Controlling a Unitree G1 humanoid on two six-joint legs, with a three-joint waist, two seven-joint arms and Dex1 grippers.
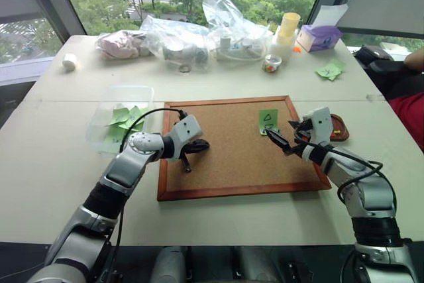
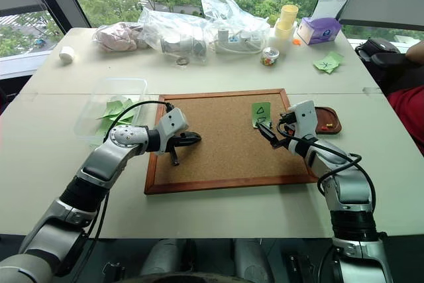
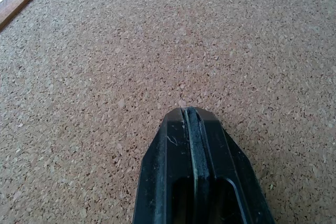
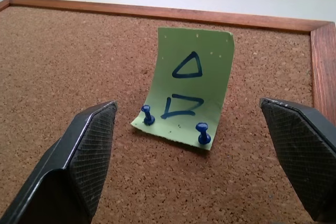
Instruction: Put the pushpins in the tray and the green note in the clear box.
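We see the green note (image 4: 190, 92) on the corkboard (image 1: 232, 150), toward its far right corner, its far edge curling up off the cork; two blue pushpins (image 4: 201, 132) stand in its near edge (one at each corner). Our right gripper (image 4: 193, 156) hovers just near of the note with its jaws spread wide, grasping nothing; our left gripper (image 1: 193, 150) sits over the board's left part, fingers (image 3: 195, 171) clenched together on nothing. The tray (image 2: 329, 121) lies just right of the board; the clear box (image 1: 126, 94), holding plain green notes (image 1: 122, 118), lies off its left side.
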